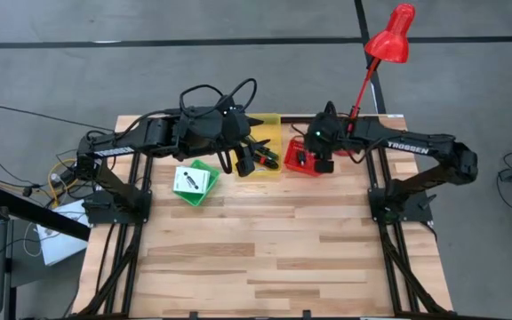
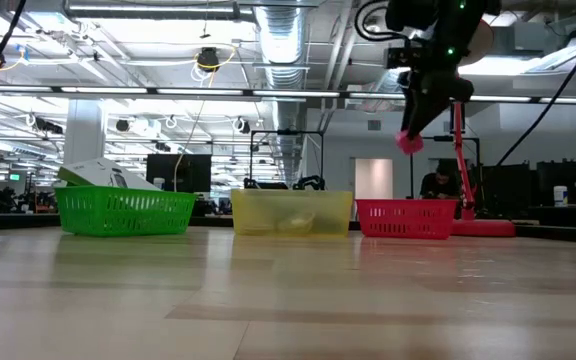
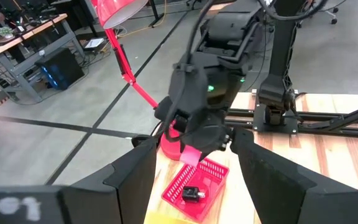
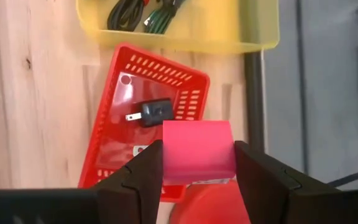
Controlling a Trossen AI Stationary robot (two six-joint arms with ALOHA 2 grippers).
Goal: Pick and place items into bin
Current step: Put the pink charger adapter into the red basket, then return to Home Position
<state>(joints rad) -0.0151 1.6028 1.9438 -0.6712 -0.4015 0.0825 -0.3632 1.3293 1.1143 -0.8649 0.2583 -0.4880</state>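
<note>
Two right-arm jaws clamp a smooth pink cube above the slotted red basket; left jaws stand apart.

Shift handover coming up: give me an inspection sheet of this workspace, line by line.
Surface: wooden table, front half bare.
Job's things: pink cube in the right hand, above the red bin; black plug-like item lying in the red bin; white packet in the green bin; dark cable bundle in the yellow bin.
Clutter: nothing seen on the table outside the bins.
Grippers: right hand shut on the pink cube; left hand open, holding nothing, near the yellow bin.
Cables: loose leads off the table's left edge.
Surroundings: red desk lamp at the far right corner; open workshop behind.
</note>
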